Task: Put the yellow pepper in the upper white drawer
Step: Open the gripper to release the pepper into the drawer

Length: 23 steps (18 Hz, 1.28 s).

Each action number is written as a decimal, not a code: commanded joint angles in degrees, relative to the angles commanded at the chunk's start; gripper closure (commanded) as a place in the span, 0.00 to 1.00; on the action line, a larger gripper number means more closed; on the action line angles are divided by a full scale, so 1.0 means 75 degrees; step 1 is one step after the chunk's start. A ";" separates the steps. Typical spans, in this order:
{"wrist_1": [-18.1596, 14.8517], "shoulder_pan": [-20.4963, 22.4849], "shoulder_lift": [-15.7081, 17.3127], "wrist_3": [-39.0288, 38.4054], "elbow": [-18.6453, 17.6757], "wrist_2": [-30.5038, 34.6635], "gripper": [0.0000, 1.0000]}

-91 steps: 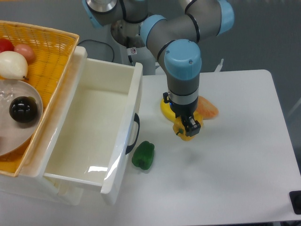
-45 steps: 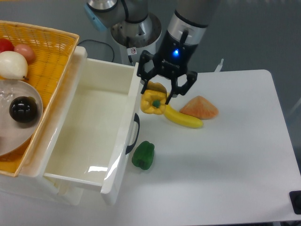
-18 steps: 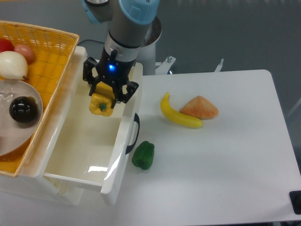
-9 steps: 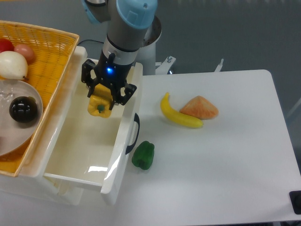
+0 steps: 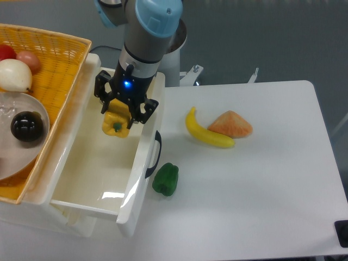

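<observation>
The yellow pepper (image 5: 116,124), blocky with a green stem stub, hangs inside the opening of the upper white drawer (image 5: 98,179), near its back right part. My gripper (image 5: 123,110) is shut on the pepper from above, its dark fingers on either side. The drawer is pulled open, with its dark curved handle (image 5: 156,154) on the front panel facing the table. I cannot tell whether the pepper touches the drawer floor.
A green pepper (image 5: 166,179) lies on the table just right of the handle. A banana (image 5: 206,130) and an orange wedge (image 5: 231,124) lie further right. A yellow woven basket (image 5: 49,54) with fruit and a plate stands left of the drawer.
My gripper carried the yellow pepper from the table leftward over the drawer's front panel into the drawer opening. In the last half second it sank slightly lower.
</observation>
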 joint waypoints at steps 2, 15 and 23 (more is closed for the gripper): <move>0.0012 0.0000 0.0035 0.0012 0.0012 0.0011 0.05; 0.1006 0.0433 0.0036 0.0761 0.0199 0.0012 0.00; 0.1348 0.0621 -0.0210 0.2729 0.0164 0.1288 0.00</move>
